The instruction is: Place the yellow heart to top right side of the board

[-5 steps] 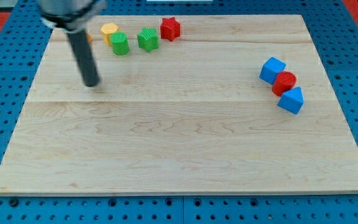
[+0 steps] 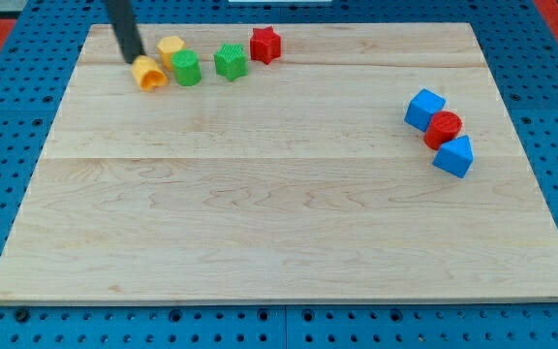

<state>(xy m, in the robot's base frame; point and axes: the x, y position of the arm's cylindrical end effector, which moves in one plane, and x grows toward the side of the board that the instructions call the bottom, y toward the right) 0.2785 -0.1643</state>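
My tip (image 2: 134,59) is at the board's top left. It touches the upper left side of a yellow block (image 2: 149,74) that looks like the heart. A second yellow block (image 2: 170,46) lies just up and to the right of it, and a green block (image 2: 186,69) is close on the heart's right. The board's top right corner (image 2: 453,39) is far off at the view's right.
A second green block (image 2: 231,61) and a red star (image 2: 265,45) continue the row along the top edge. At the right, a blue block (image 2: 424,109), a red cylinder (image 2: 444,128) and a blue block (image 2: 454,156) sit in a diagonal cluster.
My tip moved from the board's left middle up towards the top edge. The yellow heart, mostly hidden behind the rod before, now shows down and right of the tip.
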